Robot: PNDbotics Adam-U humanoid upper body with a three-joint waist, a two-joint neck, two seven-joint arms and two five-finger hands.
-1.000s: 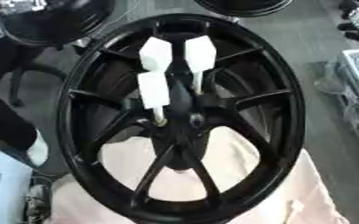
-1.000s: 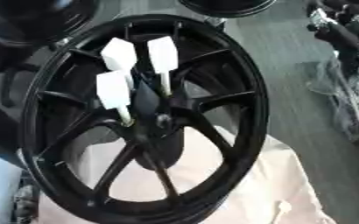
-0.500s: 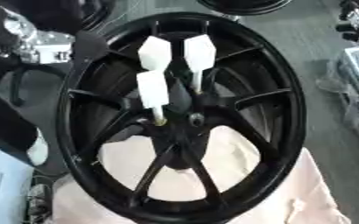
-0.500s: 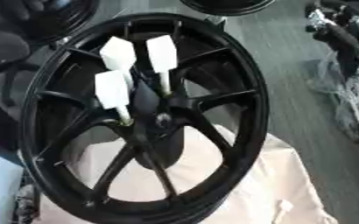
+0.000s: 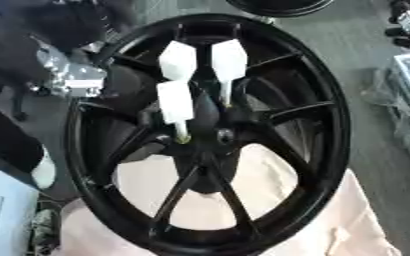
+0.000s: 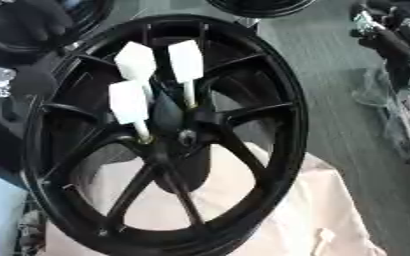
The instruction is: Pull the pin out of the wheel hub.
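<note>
Black wheel [image 5: 210, 135] stands tilted on a pale cloth [image 5: 270, 220]. Three white-headed pins [image 5: 175, 102] sit in the hub [image 5: 210, 131], heads up, one more is out on the cloth. Left arm [image 5: 64, 77] enters at upper left, beside the rim; fingers' state cannot be told. Right hand at upper right, away from the wheel.

The left arm [image 5: 64, 45] is mostly black, blurred at the upper left. A silver metal joint block [image 5: 68, 80] with small dark screw holes sits on it.
</note>
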